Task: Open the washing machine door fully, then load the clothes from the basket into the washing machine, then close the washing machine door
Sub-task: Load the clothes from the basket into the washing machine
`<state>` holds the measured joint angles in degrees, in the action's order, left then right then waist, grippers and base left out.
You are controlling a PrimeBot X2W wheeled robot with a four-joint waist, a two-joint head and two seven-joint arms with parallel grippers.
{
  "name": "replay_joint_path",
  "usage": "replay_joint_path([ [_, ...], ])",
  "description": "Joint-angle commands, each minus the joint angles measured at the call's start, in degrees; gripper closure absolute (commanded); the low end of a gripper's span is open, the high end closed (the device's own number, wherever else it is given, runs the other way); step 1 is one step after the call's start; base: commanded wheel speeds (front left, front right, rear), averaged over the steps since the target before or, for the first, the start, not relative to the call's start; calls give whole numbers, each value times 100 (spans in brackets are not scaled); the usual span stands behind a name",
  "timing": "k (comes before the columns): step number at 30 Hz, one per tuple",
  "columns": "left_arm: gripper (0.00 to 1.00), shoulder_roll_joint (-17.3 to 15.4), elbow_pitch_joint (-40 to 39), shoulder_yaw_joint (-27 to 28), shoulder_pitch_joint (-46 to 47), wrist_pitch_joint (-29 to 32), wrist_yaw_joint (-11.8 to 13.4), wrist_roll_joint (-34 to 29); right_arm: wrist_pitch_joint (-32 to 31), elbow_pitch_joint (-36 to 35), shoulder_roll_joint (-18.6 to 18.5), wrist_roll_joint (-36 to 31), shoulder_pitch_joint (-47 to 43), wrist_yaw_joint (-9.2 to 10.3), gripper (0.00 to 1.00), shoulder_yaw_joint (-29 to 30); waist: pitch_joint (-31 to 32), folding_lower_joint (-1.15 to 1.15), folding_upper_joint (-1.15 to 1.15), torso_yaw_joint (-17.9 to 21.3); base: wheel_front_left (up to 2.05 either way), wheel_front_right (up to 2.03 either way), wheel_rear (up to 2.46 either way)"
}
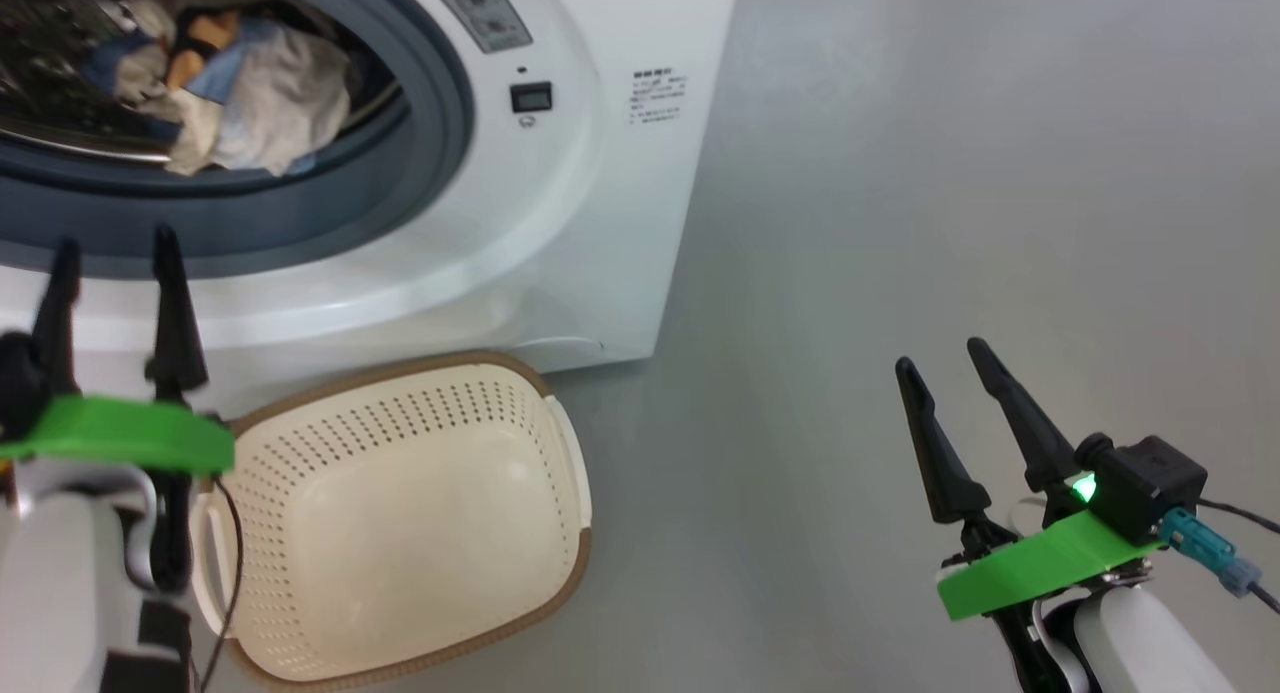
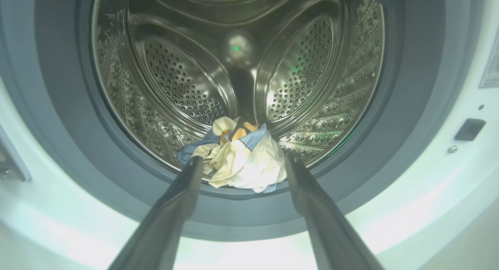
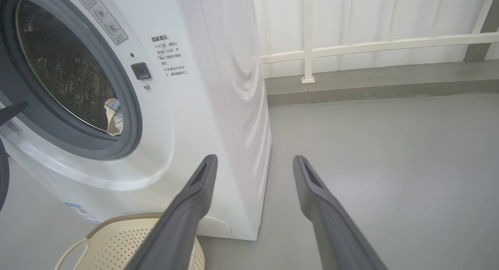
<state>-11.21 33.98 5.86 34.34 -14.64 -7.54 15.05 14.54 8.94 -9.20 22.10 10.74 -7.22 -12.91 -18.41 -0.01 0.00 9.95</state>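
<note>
Wide drum mouth (image 2: 175, 79), clothes (image 2: 241, 161) low inside; bare floor (image 1: 950, 223) beside the washing machine (image 1: 560, 223)

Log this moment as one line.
clothes: inside washing machine | basket: empty | left gripper: open, facing drum | right gripper: open, over floor

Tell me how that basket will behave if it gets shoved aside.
The basket is empty, thin perforated plastic, so probably light and would slide easily on the smooth grey floor. Its walls likely flex under a push. Pushed high at the brown rim, it may tip rather than slide.
</note>
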Motion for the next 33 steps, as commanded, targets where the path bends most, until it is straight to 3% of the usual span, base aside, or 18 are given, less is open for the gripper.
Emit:
replay_joint_path([
  [1, 0, -155, -285, 172, -267, -36, 6, -29, 46, -110, -74, 35, -111, -26, 0, -94, 238, 1, 0, -137, 0, 0, 0],
  [33, 0, 479, -1823, 323, -3070, -36, 6, -392, 46, -59, -357, 154, -1217, -26, 0, 179, 1509, 1, 0, -586, 0, 0, 0],
])
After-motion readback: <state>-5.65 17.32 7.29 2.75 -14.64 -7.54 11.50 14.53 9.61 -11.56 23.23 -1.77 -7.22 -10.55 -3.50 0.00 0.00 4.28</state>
